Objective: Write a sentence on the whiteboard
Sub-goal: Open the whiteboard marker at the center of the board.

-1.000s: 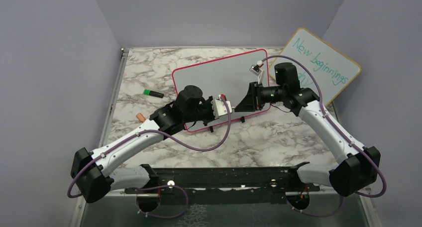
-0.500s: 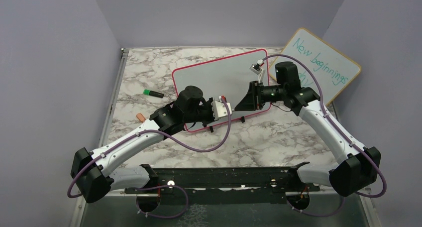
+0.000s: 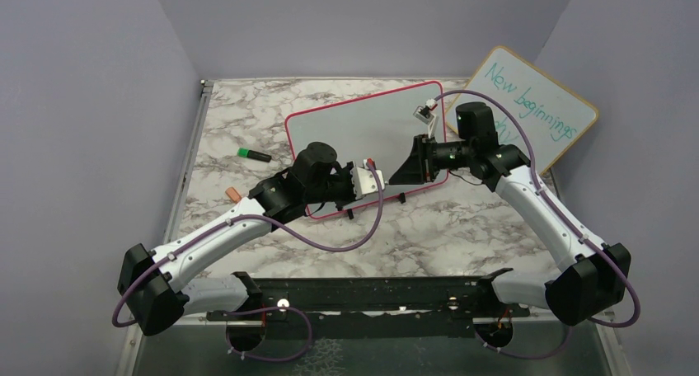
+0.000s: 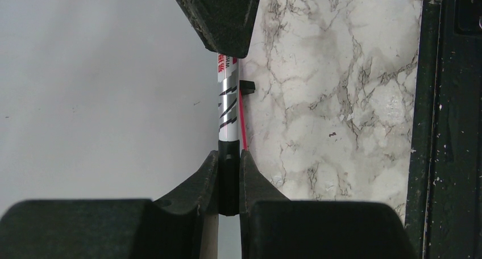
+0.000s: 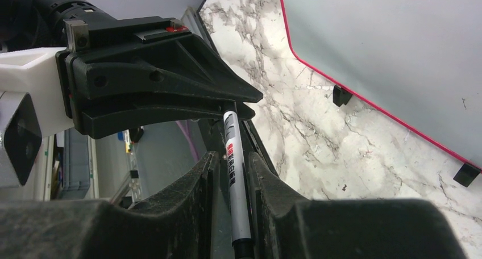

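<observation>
The whiteboard (image 3: 363, 129) with its pink-red frame lies on the marble table, and its surface shows no writing. A marker (image 4: 228, 105) with a silver barrel and a black cap spans the gap between my two grippers, above the board's near edge. My left gripper (image 4: 228, 162) is shut on the black cap and shows in the top view (image 3: 381, 186). My right gripper (image 5: 232, 162) faces it (image 3: 396, 176) with its jaws on either side of the barrel (image 5: 236, 179). The barrel rests against one finger and a narrow gap shows at the other.
A wooden-framed board with teal writing (image 3: 536, 112) leans at the back right. A green marker (image 3: 254, 154) and a small orange piece (image 3: 234, 194) lie on the left of the table. The board's black feet (image 3: 401, 197) stick out at its near edge. A black rail (image 3: 371, 298) runs along the front.
</observation>
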Robot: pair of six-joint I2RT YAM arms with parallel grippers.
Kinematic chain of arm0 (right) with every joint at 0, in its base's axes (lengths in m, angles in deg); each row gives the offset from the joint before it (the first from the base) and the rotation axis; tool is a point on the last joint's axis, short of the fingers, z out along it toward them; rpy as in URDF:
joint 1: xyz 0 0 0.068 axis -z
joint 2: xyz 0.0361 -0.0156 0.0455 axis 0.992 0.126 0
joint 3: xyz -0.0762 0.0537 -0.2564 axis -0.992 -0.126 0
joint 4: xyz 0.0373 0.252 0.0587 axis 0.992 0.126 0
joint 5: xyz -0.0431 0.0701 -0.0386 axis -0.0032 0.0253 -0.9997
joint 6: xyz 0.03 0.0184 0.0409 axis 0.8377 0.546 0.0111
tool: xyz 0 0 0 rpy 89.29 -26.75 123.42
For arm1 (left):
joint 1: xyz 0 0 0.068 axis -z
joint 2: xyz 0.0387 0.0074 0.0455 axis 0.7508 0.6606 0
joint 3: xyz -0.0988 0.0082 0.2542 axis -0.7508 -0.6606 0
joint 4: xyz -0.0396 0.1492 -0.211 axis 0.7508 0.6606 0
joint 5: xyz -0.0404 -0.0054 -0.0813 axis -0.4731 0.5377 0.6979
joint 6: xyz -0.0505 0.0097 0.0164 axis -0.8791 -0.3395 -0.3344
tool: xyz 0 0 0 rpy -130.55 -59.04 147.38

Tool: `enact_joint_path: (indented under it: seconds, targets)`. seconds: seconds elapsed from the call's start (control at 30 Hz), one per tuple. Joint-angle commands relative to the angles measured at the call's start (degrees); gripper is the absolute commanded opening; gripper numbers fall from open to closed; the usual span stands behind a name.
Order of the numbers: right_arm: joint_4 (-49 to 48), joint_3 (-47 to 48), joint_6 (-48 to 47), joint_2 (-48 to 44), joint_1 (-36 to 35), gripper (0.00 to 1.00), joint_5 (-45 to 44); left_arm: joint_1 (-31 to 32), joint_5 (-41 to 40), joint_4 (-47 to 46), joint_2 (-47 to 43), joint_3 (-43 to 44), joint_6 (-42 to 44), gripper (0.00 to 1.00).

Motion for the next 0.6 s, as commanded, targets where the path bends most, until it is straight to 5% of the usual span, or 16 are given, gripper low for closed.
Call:
enact_joint_path:
  seconds: [0.0, 0.57]
  targets:
    - [1.81, 2.23, -1.18, 0.49, -0.41, 0.28, 2.77, -0.35, 1.26, -1.79, 0.12, 1.86, 0.41, 0.0]
    - [2.0, 2.43, -1.83, 0.14, -0.43, 0.01, 3.35, -1.0, 1.68, -2.47, -0.33, 0.18, 1.71, 0.0]
